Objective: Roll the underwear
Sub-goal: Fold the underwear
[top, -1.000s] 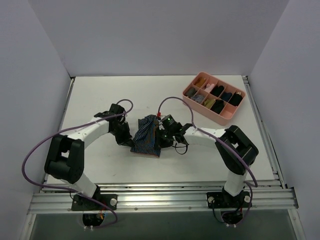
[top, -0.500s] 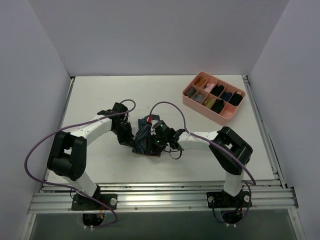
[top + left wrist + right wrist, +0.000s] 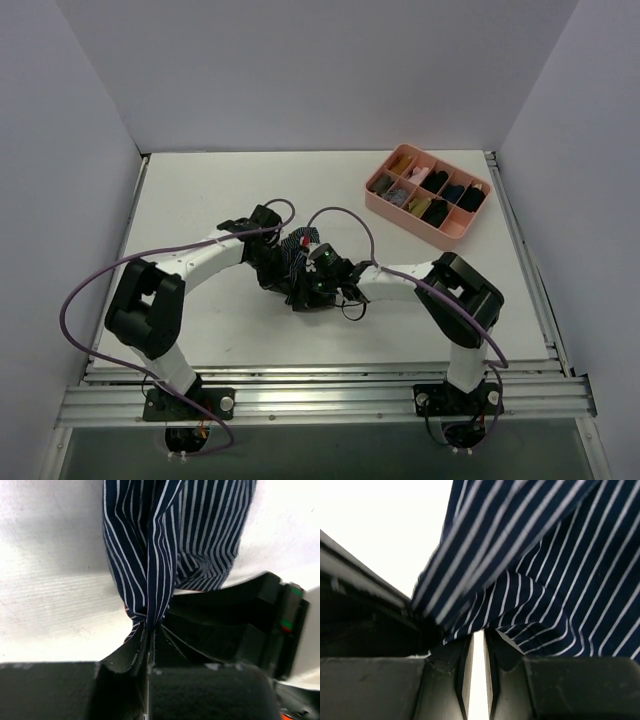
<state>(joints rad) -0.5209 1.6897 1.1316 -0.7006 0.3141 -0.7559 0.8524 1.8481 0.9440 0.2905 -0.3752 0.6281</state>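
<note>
The underwear (image 3: pixel 297 262), dark navy with thin light stripes, is bunched into a narrow heap mid-table between both grippers. My left gripper (image 3: pixel 280 268) presses in from the left. In the left wrist view its jaws (image 3: pixel 150 627) are shut on a hanging fold of the underwear (image 3: pixel 175 540), with the right gripper's black body (image 3: pixel 250 625) close beside it. My right gripper (image 3: pixel 312 278) meets the heap from the right. In the right wrist view my right gripper (image 3: pixel 478 632) touches the edge of the striped underwear (image 3: pixel 560 580) at its tips, a thin slit showing between the jaws.
A pink divided tray (image 3: pixel 410 222) stands at the back right, holding small rolled bundles, several of them black. Purple cables loop over both arms. White walls close in the table on the left, back and right.
The underwear lay loosely bunched a second ago and is now pressed into a narrow heap. My left gripper moved right and my right gripper moved left, closing in on each other.
</note>
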